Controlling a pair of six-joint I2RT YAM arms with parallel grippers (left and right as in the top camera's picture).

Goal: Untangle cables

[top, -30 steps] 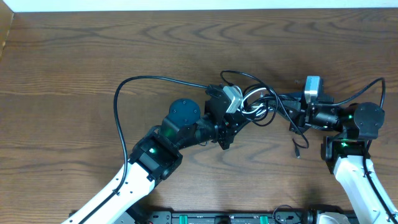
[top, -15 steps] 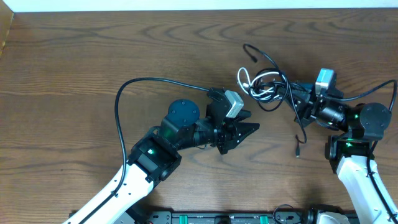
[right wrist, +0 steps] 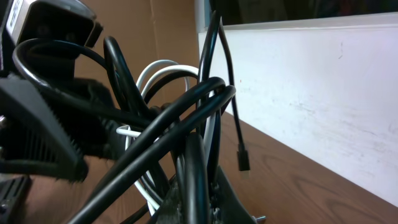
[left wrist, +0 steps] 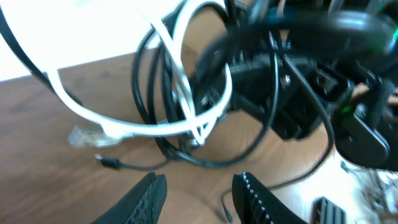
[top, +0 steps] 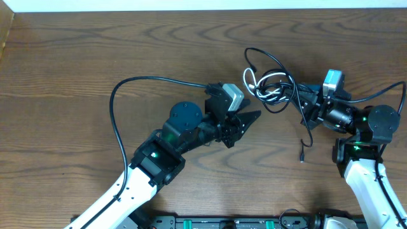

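The cables (top: 270, 86) are a tangle of black cords and one white cord, right of the table's middle. My right gripper (top: 303, 103) is shut on the tangle's right side. In the right wrist view, black cords (right wrist: 186, 118) run through the shut right gripper (right wrist: 200, 193), with the white cord (right wrist: 158, 67) behind them. One black cord hangs free and ends in a plug (top: 303, 156). My left gripper (top: 252, 121) is open, just left of and below the tangle, with nothing in it. In the left wrist view, the white loop (left wrist: 140, 127) lies beyond the left gripper (left wrist: 200, 200).
The left arm's own thick black cable (top: 117, 105) arcs over the table to the left. The white wall edge (top: 203, 5) runs along the table's far side. Bare wooden tabletop (top: 76, 57) stretches out to the left.
My left gripper let go of the tangle and opened. The right gripper pulled the tangle up and to the right, away from the left gripper. The left gripper then shifted slightly towards it.
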